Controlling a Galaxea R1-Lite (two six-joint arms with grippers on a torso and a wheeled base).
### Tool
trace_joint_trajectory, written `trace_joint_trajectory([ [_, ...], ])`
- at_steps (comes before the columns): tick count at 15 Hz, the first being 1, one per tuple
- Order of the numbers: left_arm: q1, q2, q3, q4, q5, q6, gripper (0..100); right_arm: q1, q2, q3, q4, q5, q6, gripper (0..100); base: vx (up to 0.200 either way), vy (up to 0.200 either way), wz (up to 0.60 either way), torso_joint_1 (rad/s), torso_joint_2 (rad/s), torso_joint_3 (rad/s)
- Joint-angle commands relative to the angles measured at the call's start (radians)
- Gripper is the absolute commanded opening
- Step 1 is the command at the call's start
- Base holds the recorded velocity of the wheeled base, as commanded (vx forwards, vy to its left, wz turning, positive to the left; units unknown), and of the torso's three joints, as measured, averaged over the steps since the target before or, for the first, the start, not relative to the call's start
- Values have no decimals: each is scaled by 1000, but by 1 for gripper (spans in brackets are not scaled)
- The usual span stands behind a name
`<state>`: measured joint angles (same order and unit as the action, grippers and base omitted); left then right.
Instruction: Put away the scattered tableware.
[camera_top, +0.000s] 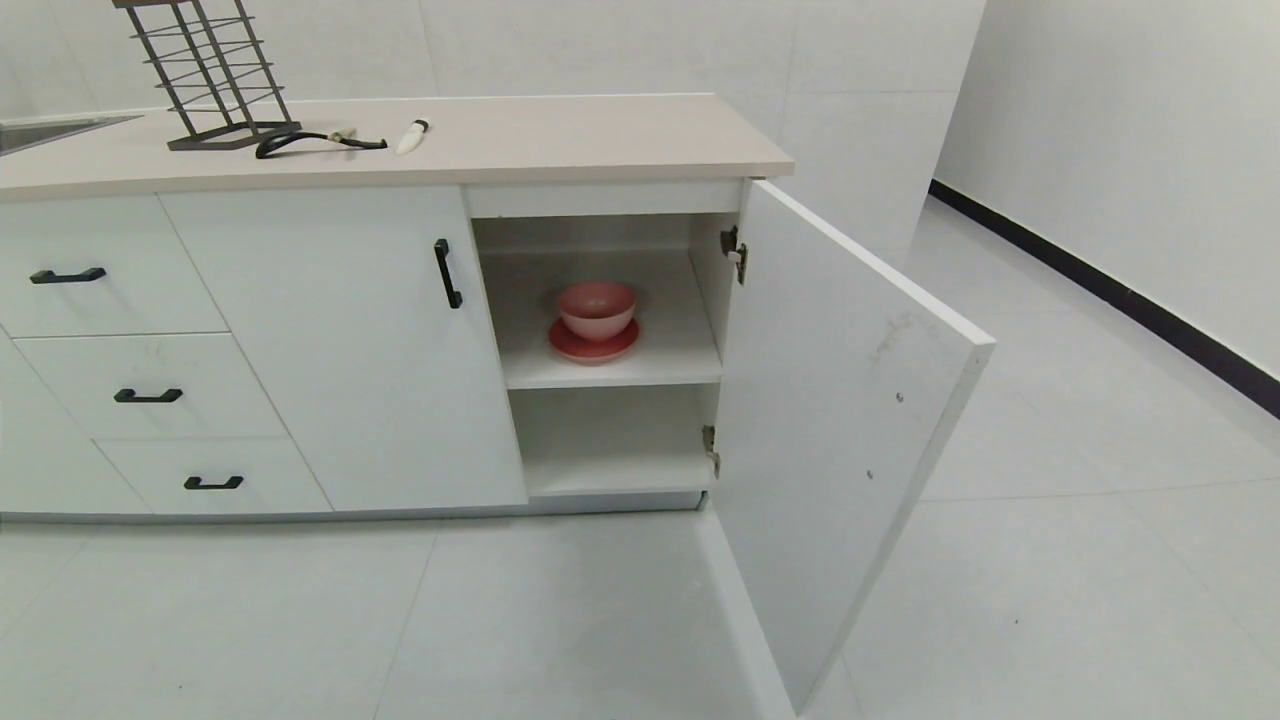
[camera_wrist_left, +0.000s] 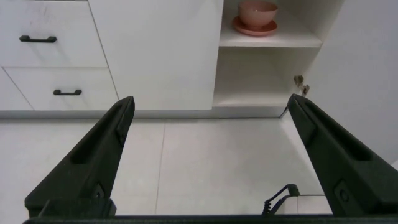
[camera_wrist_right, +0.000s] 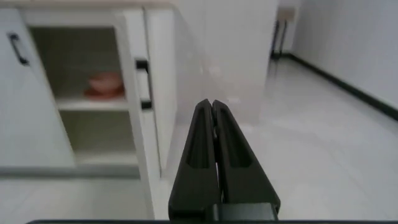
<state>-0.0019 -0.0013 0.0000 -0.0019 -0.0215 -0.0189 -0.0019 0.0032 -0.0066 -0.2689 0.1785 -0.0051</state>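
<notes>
A pink bowl (camera_top: 596, 308) sits on a red plate (camera_top: 593, 345) on the upper shelf (camera_top: 668, 365) of the open cabinet; the same bowl (camera_wrist_left: 257, 12) and plate (camera_wrist_left: 255, 28) appear in the left wrist view, and blurred as a pink bowl and plate (camera_wrist_right: 104, 86) in the right wrist view. My left gripper (camera_wrist_left: 208, 107) is open, empty, high over the floor and well short of the cabinet. My right gripper (camera_wrist_right: 212, 109) is shut with nothing in it, out in front of the cabinet door (camera_wrist_right: 155, 93).
The cabinet door (camera_top: 840, 400) stands swung wide open into the floor space. On the countertop (camera_top: 560, 135) are a dark wire rack (camera_top: 205, 75), a black-handled utensil (camera_top: 310, 140) and a small white tool (camera_top: 411, 136). Drawers (camera_top: 120, 330) lie to the left; a sink edge (camera_top: 50, 128) at far left.
</notes>
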Motion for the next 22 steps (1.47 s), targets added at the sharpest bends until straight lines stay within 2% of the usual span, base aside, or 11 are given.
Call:
trace_joint_trajectory([
  [1, 0, 1, 0, 0, -2, 4, 100, 14, 139, -93, 105, 147, 8, 0, 0, 0, 0, 0, 0, 0],
  [5, 0, 1, 0, 0, -3, 4, 100, 66, 468, -265, 123, 208, 8, 0, 0, 0, 0, 0, 0, 0],
  [7, 0, 1, 0, 0, -3, 4, 100, 83, 551, -277, 116, 208, 5, 0, 0, 0, 0, 0, 0, 0],
  [10, 0, 1, 0, 0, -3, 4, 100, 86, 675, -306, 31, 207, -21, 0, 0, 0, 0, 0, 0, 0],
  [14, 0, 1, 0, 0, -3, 4, 100, 92, 873, -394, -85, 203, -145, 0, 0, 0, 0, 0, 0, 0],
  [17, 0, 1, 0, 0, -3, 4, 100, 92, 936, -363, -151, 203, -164, 0, 0, 0, 0, 0, 0, 0],
  [18, 0, 1, 0, 0, -3, 4, 100, 94, 1006, -314, -274, 205, -162, 0, 0, 0, 0, 0, 0, 0],
  [19, 0, 1, 0, 0, -3, 4, 100, 94, 1041, -299, -335, 207, -162, 0, 0, 0, 0, 0, 0, 0],
  [20, 0, 1, 0, 0, -3, 4, 100, 97, 1118, -277, -469, 217, -162, 0, 0, 0, 0, 0, 0, 0],
  [22, 0, 1, 0, 0, -3, 4, 100, 129, 1222, -242, -670, 266, -167, 0, 0, 0, 0, 0, 0, 0],
])
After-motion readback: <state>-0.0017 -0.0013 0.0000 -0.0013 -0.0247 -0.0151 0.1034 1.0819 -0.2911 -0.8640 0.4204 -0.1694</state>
